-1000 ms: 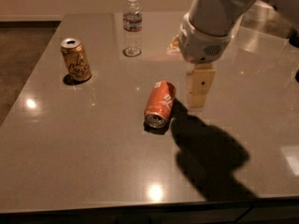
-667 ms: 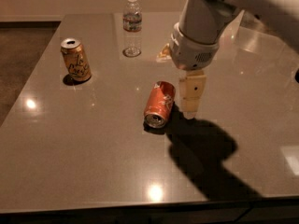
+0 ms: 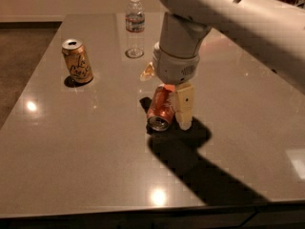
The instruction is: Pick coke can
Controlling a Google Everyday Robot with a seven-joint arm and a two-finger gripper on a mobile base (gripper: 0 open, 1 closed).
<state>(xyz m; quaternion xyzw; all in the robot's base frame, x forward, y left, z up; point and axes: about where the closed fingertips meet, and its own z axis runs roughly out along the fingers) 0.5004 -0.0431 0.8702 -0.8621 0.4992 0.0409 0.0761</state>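
The coke can (image 3: 160, 109) is red-orange with a silver end and lies on its side near the middle of the grey table (image 3: 86, 147), its open end facing the camera. My gripper (image 3: 178, 109) hangs straight down over it. One cream finger (image 3: 184, 105) stands on the can's right side, close against it, with its tip near the tabletop. The other finger shows partly to the left of the wrist, behind the can.
A yellow-gold can (image 3: 77, 61) with dark cursive lettering stands upright at the left. A clear water bottle (image 3: 135, 26) stands at the back centre. The arm's dark shadow falls on the table in front of the can. Carpet lies beyond the table's left edge.
The gripper has moved left and down, from beside the can on its right to directly over it, with a finger now against the can's side. The can has not moved.
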